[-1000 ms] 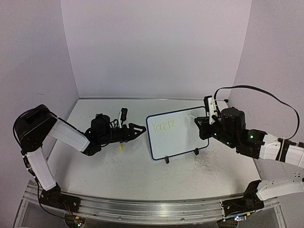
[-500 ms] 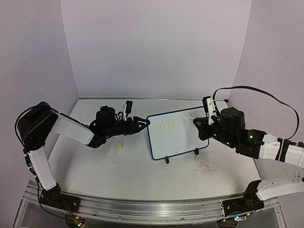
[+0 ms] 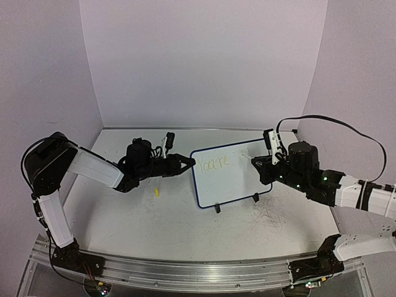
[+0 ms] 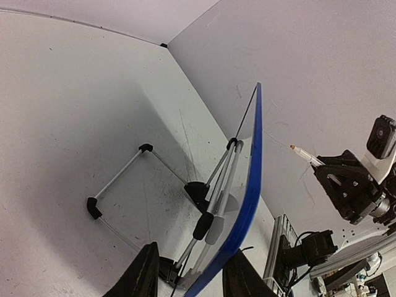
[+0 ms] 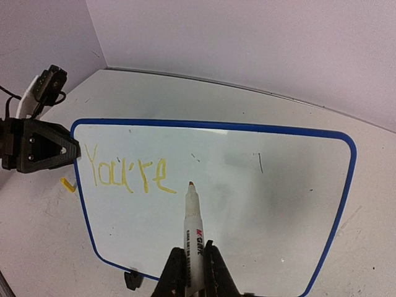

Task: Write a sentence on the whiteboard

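Whiteboard [image 3: 226, 176] stands mid-tabletop [image 3: 154, 226]. Left gripper [image 3: 187, 162] has its jaws spread astride the 9 o'clock edge, a gap showing. Right gripper [image 5: 190, 253] jaws pinch a marker [image 5: 192, 223], tip off the surface. Bare board lies at 3 o'clock of the sentence [image 5: 130, 175].

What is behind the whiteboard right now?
A folding wire stand props the whiteboard from behind, its black-tipped legs resting on the table. The left wrist view shows this; from above the board's face hides the stand, apart from two front feet.
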Robot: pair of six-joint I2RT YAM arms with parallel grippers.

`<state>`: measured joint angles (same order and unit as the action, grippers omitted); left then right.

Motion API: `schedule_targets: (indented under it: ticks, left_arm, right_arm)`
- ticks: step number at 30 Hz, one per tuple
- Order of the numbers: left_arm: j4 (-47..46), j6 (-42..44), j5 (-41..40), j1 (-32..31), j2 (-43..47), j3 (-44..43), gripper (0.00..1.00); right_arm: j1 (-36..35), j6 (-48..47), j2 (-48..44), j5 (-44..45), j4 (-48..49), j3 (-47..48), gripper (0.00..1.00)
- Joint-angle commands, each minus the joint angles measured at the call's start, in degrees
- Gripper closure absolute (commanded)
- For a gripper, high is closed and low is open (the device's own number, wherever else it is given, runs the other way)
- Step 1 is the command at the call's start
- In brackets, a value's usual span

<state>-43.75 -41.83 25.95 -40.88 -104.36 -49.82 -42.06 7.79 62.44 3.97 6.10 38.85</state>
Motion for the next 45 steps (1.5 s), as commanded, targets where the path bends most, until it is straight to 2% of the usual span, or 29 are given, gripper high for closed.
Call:
schedule_targets:
  ticks: [1, 11, 26, 45]
  left_arm:
    - [-0.5, 1.5, 1.1, -0.1, -0.2, -2.1, 0.67]
    - [-0.5, 6.1, 1.9, -0.6, -0.1, -2.8, 0.75]
    - [-0.5, 11.9, 1.7, -1.0, 0.5, -2.3, 0.88]
    - [-0.5, 14.1, 1.7, -1.2, 0.9, -1.1, 1.00]
  right_arm:
    - [0.5, -1.1, 2.9, -5.0, 2.9, 0.2, 1.00]
    - [1.8, 0.0, 5.5, 0.4, 6.8, 0.1, 1.00]
    - [2.1, -2.6, 7.5, 0.9, 9.4, -0.9, 1.00]
    - [2.1, -1.7, 9.6, 3.2, 10.2, -0.6, 1.00]
